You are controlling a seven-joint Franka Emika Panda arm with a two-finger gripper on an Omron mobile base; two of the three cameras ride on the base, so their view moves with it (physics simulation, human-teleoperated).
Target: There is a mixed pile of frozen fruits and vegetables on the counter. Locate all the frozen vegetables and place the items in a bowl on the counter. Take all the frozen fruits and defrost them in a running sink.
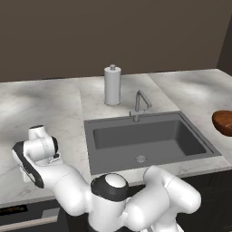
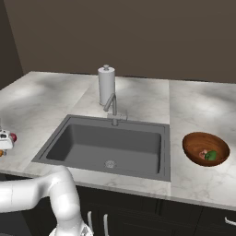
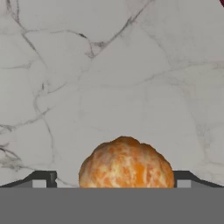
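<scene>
My gripper [image 3: 112, 183] is spread wide, fingertips [image 3: 43, 178] at either side of the orange [image 3: 126, 162], which sits between them on the bench [image 3: 109, 78]. There is a clear gap only on the left side, so nothing is grasped. In the hand view the orange is between the tips, up against the right one. A sliver of dark red shows at the top right corner of that view; too little to tell what it is.

In the right base view the hand is at the far left edge, low over the bench [image 2: 193, 115], left of the sink [image 2: 108, 145]. The red apple [image 2: 13, 137] lies just beside the hand, and a bit of the orange [image 2: 1, 153] shows at the frame edge under it.

The sink has its drain [image 2: 109, 163] in the near part of the basin, and the faucet [image 2: 112, 107] stands at the far rim. I can't make out any water. The paper towel roll [image 2: 106, 85] stands upright behind the faucet.

The bowl [image 2: 196, 140] is on the bench right of the sink, well apart from my gripper. Inside it is a green piece [image 2: 211, 156] touching a small pale-brownish item [image 2: 202, 154], likely the mushroom, too small to be sure.

In the left base view my arm [image 1: 43, 156] folds over the bench left of the sink [image 1: 145, 138], and the bowl [image 1: 223, 121] is cut off by the right edge.
</scene>
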